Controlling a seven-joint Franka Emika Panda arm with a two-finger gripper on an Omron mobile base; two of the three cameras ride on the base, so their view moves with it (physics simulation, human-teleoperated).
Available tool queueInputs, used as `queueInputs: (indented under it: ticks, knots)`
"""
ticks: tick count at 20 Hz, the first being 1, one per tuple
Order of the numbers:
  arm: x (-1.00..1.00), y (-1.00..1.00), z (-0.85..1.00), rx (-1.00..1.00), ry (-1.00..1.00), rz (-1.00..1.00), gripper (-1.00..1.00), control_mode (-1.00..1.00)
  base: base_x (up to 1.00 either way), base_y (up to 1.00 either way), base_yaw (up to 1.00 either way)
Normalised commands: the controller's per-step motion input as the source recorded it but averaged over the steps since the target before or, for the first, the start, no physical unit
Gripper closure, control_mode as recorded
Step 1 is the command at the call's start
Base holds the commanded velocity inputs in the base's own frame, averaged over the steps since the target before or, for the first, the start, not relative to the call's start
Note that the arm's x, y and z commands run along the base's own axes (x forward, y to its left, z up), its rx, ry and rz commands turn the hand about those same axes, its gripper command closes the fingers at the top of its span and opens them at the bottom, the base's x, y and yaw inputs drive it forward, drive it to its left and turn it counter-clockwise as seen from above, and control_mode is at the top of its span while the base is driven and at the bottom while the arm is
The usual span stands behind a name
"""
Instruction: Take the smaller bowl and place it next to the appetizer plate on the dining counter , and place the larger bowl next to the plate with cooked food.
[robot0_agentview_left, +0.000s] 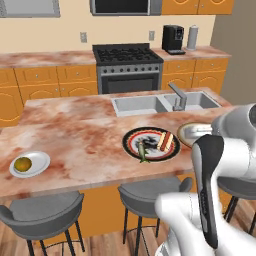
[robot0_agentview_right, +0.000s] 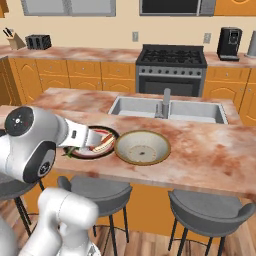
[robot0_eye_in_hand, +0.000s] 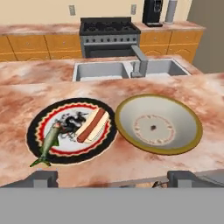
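Note:
One shallow cream bowl (robot0_eye_in_hand: 157, 124) with an olive-yellow rim, a reddish dotted ring and a dark centre spot stands upright on the dining counter (robot0_agentview_left: 75, 135). It sits just right of the plate with cooked food (robot0_eye_in_hand: 72, 131), a dark-rimmed plate holding a fish and a hot dog. With no second bowl to compare, I cannot tell whether it is the smaller or the larger bowl. The appetizer plate (robot0_agentview_left: 30, 164), small and white with a round olive-green bite, lies far left. My gripper (robot0_eye_in_hand: 113, 181) hangs open and empty above the counter's near edge, short of bowl and plate.
A double sink (robot0_agentview_left: 140, 104) with a grey faucet (robot0_agentview_left: 179, 96) is set into the counter behind the plate. Grey stools (robot0_agentview_left: 42, 215) stand along the near side. A stove (robot0_agentview_left: 127, 55) and coffee machine (robot0_agentview_left: 173, 39) line the back wall.

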Motion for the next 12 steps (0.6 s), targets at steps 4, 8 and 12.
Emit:
queueInputs:
  ticks: [4, 8, 12]
  knots:
    - [0.0, 0.0, 0.0, 0.0, 0.0, 0.0, -1.0, 1.0, -0.98, 0.19, 0.11]
    - [0.0, 0.0, 0.0, 0.0, 0.0, 0.0, -1.0, 1.0, -0.66, 0.79, 0.29]
    - [0.0, 0.0, 0.0, 0.0, 0.0, 0.0, -1.0, 1.0, -0.08, 1.0, 0.33]
